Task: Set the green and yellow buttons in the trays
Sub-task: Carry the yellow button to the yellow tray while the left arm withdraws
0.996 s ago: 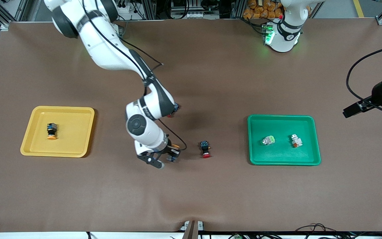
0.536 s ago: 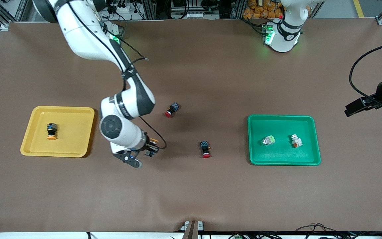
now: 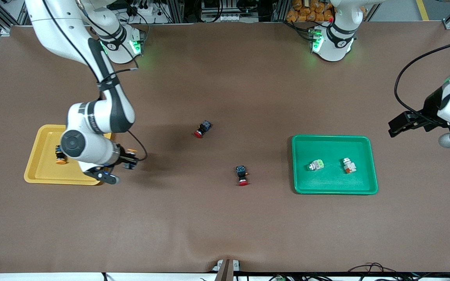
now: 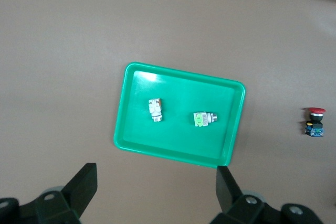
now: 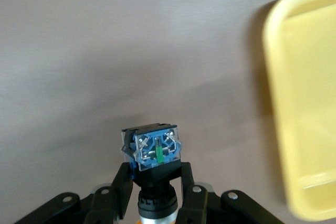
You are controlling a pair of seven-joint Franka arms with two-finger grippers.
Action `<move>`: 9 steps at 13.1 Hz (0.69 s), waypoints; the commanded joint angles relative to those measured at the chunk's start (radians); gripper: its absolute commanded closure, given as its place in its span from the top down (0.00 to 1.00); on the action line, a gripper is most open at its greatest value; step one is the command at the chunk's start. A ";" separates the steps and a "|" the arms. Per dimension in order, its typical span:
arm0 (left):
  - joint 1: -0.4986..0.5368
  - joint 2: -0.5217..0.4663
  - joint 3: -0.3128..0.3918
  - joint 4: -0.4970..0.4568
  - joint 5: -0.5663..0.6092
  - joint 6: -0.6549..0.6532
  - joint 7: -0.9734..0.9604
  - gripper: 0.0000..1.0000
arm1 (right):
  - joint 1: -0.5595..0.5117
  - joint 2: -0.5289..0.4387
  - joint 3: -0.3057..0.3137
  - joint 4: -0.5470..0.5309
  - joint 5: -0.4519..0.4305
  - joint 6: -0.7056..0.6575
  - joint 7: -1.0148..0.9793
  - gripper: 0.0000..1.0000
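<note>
My right gripper (image 3: 127, 159) is shut on a black-and-blue switch with an orange-yellow cap (image 3: 131, 165), held above the table just beside the yellow tray (image 3: 88, 134). In the right wrist view the fingers (image 5: 119, 192) clamp the switch (image 5: 155, 149) and the yellow tray (image 5: 310, 103) lies close by. A second yellow-capped switch (image 3: 60, 155) lies in the yellow tray. The green tray (image 3: 334, 188) holds the pale switch with the green block (image 3: 316, 165) and the one with the orange-red mark (image 3: 349, 166). My left gripper (image 3: 396, 128) waits open and empty, high beside the green tray (image 4: 178, 157).
Two black-and-blue switches with red caps lie on the brown mat mid-table, one (image 3: 202, 128) farther from the front camera, one (image 3: 242, 175) nearer. The nearer one also shows in the left wrist view (image 4: 314, 121).
My right gripper has carried the yellow-capped switch from mid-table toward the right arm's end, up to the yellow tray's edge. The left arm shifted slightly.
</note>
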 commanded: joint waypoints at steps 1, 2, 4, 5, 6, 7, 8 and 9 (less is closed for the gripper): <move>-0.060 -0.057 0.075 -0.015 -0.026 -0.058 0.081 1.00 | -0.008 -0.052 -0.085 -0.101 -0.021 0.034 -0.176 0.00; -0.060 -0.068 0.081 -0.030 -0.028 -0.069 0.125 1.00 | -0.008 -0.051 -0.127 -0.121 -0.021 0.051 -0.250 0.00; -0.100 -0.105 0.132 -0.075 -0.028 -0.069 0.144 1.00 | -0.010 -0.046 -0.175 -0.132 -0.021 0.060 -0.348 0.00; -0.106 -0.126 0.144 -0.095 -0.028 -0.069 0.144 1.00 | -0.027 -0.043 -0.189 -0.132 -0.021 0.066 -0.383 0.00; -0.108 -0.142 0.146 -0.118 -0.028 -0.069 0.144 1.00 | -0.065 -0.038 -0.192 -0.132 -0.021 0.085 -0.466 0.00; -0.114 -0.156 0.155 -0.132 -0.028 -0.069 0.144 1.00 | -0.101 -0.026 -0.192 -0.134 -0.018 0.114 -0.549 0.00; -0.122 -0.159 0.175 -0.135 -0.028 -0.069 0.144 1.00 | -0.120 -0.011 -0.192 -0.137 -0.015 0.143 -0.590 0.00; -0.131 -0.169 0.195 -0.145 -0.031 -0.069 0.146 1.00 | -0.125 0.000 -0.192 -0.149 -0.015 0.173 -0.600 0.00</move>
